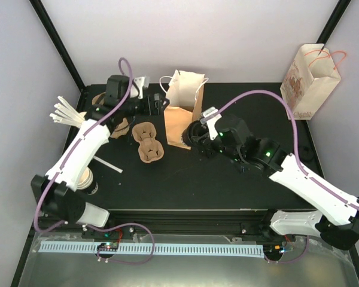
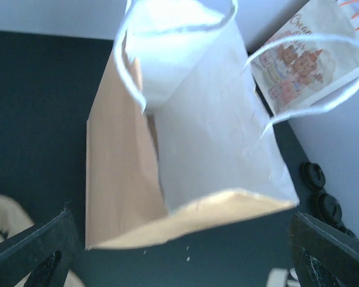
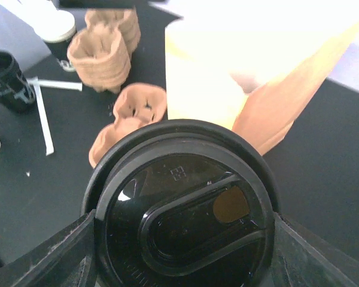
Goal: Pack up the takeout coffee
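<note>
R gripper (image 1: 198, 136) clamps lidded takeout coffee (image 3: 185, 221) just beside bag (image 2: 215, 131), near far edge of table (image 1: 227, 185). L gripper (image 2: 179, 257) spread wide, empty. Cup not bagged yet: 1 step left.

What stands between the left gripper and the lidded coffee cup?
The open brown paper bag stands between left gripper and lidded coffee cup, in the top view.
</note>
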{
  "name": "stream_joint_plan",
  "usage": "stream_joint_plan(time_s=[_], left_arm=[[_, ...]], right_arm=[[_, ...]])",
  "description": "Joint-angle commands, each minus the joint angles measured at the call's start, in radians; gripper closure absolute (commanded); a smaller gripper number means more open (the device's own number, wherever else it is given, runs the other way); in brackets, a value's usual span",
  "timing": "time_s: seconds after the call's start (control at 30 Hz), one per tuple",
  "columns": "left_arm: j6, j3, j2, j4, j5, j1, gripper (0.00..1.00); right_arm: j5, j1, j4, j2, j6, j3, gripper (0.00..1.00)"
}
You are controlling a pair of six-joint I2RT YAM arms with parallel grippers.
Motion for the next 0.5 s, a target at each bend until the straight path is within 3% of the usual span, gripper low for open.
stream_joint_plan(time_s=[0.0, 0.17, 0.3, 0.47], left_arm=[[0.059, 0.149, 0.137, 0.016, 0.068, 0.007, 0.01], [0.096, 0.377, 0.362, -0.074, 0.105, 0.007, 0.08], [0.043, 0.535, 0.51, -0.221, 0.094, 0.007, 0.25], [-0.048, 0.638, 0.59, -0.382, 0.143, 0.003, 0.53]], right_arm=[[0.053, 0.003, 0.155, -0.052, -0.073, 0.002, 0.34], [0.073, 0.003, 0.319, -0.068, -0.105, 0.042, 0.36], [0.119, 0.004, 0.426, -0.063, -0.08, 0.064, 0.37], [0.166, 0.004, 0.327, -0.001, -0.037, 0.25, 0.38]])
